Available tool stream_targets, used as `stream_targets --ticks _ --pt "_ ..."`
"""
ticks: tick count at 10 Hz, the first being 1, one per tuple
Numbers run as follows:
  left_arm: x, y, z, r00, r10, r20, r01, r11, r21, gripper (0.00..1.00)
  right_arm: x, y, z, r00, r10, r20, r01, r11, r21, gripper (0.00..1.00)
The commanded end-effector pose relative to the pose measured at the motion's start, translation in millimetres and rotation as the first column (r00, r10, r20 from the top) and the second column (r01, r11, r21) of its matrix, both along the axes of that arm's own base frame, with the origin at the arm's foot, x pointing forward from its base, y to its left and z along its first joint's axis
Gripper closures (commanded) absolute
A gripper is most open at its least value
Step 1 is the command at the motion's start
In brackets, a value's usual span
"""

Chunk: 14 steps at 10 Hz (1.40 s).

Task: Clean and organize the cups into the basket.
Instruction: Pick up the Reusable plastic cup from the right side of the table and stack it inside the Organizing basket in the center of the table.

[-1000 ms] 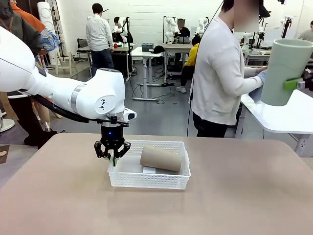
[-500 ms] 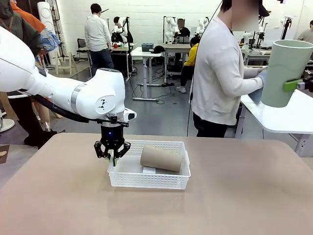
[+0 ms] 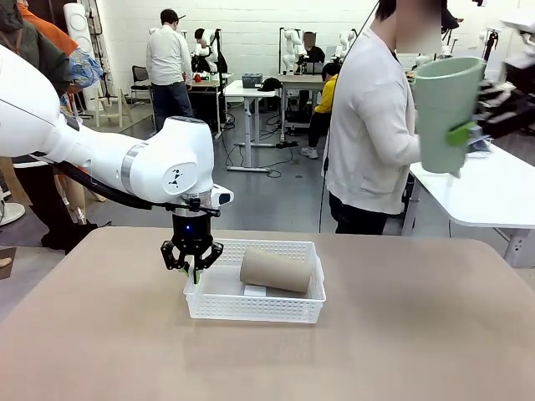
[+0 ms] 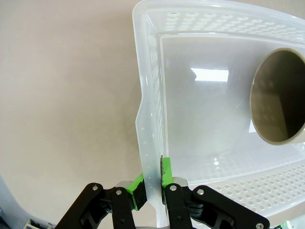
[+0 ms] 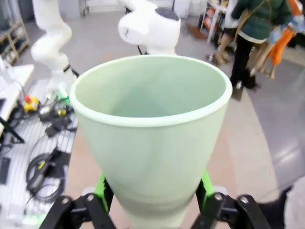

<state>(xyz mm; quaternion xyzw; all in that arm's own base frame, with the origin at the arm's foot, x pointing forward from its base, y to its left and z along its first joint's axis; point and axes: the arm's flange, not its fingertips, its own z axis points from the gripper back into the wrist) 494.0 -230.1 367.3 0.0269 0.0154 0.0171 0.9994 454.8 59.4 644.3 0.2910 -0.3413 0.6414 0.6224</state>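
Left gripper (image 4: pixel 152 183): we saw it clamping the basket (image 3: pixel 251 307) wall.
Right gripper (image 5: pixel 153 188): gripped the mint-green cup (image 3: pixel 443 109) aloft.
Tan cup (image 3: pixel 276 270): lay inside basket.

White basket (image 3: pixel 251 311), milky-translucent up close (image 4: pixel 148 119) — sides patterned with rows of small round holes, floor plain and glossy. Tan-brown cup (image 3: pixel 276 271) matte outside, darker brown inside (image 4: pixel 281 102). Mint-green cup (image 5: pixel 152 143) pale, plain, same tint inside and out. My left gripper (image 4: pixel 151 183) black, pads (image 4: pixel 137 185) bright green. My right gripper (image 5: pixel 153 200) black too, green pads. My left arm (image 3: pixel 159 163) white, grey band at joint. Table (image 3: pixel 401 342) flat pinkish-beige. Person's top (image 3: pixel 372 125) off-white — trousers black.
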Motion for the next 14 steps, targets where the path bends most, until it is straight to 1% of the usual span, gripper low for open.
stream_targets --ticks 1,3,4,5,6,7,8,9,10,11,12,13,14 --pt "1 1 0 1.000 -0.010 0.008 0.010 1.000 0.000 1.00 33 60 6 0.997 0.011 -0.081 -0.031 0.966 -0.257 0.18" --pt "1 1 0 1.000 -0.010 0.008 0.010 1.000 0.000 1.00 51 132 2 0.992 0.051 -0.112 -0.094 0.901 -0.423 0.18" --pt "1 1 0 1.000 -0.010 0.008 0.010 1.000 0.000 1.00 55 160 -6 0.990 0.058 -0.126 -0.113 0.865 -0.490 0.18" --pt "1 1 0 1.000 -0.010 0.008 0.010 1.000 0.000 1.00 56 183 -17 0.987 0.080 -0.142 -0.144 0.835 -0.532 0.18" --pt "1 1 0 1.000 -0.010 0.008 0.010 1.000 0.000 1.00 54 205 -29 0.980 0.129 -0.151 -0.192 0.812 -0.551 0.18" --pt "1 1 0 1.000 -0.010 0.008 0.010 1.000 0.000 1.00 54 220 -41 0.974 0.156 -0.167 -0.224 0.798 -0.559 0.18" --pt "1 1 0 1.000 -0.010 0.008 0.010 1.000 0.000 1.00 56 232 -54 0.971 0.162 -0.175 -0.235 0.779 -0.581 0.18" --pt "1 1 0 1.000 -0.010 0.008 0.010 1.000 0.000 1.00 61 242 -65 0.976 0.153 -0.153 -0.215 0.762 -0.611 0.18" --pt "1 1 0 1.000 -0.010 0.008 0.010 1.000 0.000 1.00 67 251 -77 0.982 0.144 -0.121 -0.188 0.754 -0.630 0.18" --pt "1 1 0 1.000 -0.010 0.008 0.010 1.000 0.000 1.00 75 257 -93 0.990 0.124 -0.073 -0.141 0.726 -0.674 0.18" --pt "1 1 0 1.000 -0.010 0.008 0.010 1.000 0.000 1.00 81 259 -105 0.994 0.103 -0.048 -0.107 0.701 -0.705 0.18" --pt "1 1 0 1.000 -0.010 0.008 0.010 1.000 0.000 1.00 84 258 -112 0.993 0.104 -0.062 -0.117 0.702 -0.702 0.18" --pt "1 1 0 1.000 -0.010 0.008 0.010 1.000 0.000 1.00 74 252 -100 0.983 0.160 -0.089 -0.179 0.730 -0.659 0.18"
